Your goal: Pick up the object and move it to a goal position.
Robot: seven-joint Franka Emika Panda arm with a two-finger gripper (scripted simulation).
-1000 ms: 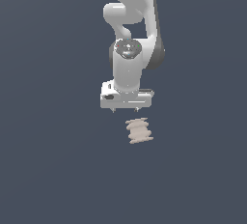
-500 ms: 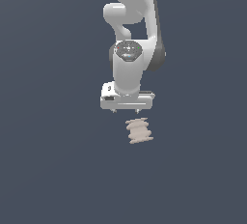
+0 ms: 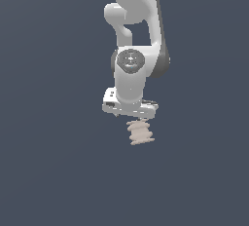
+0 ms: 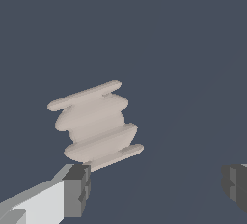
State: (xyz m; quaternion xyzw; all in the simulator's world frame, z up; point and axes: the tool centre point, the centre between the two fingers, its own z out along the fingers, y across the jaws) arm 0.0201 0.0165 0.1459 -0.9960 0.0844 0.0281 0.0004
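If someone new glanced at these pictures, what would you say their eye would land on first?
Most likely the white arm, hanging down the middle of the exterior view against a plain dark grey-blue ground. Next, the small pale ribbed object just below the end effector. In the wrist view the object lies off towards one dark fingertip, with the jaws spread wide apart and not yet around it.

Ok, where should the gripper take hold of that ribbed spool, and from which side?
Probably from above, pads closing on the spool's narrower ribbed middle, between the wide end discs. It lies on its side, and the open gripper looks wide enough to straddle it, though one fingertip sits near an end disc.
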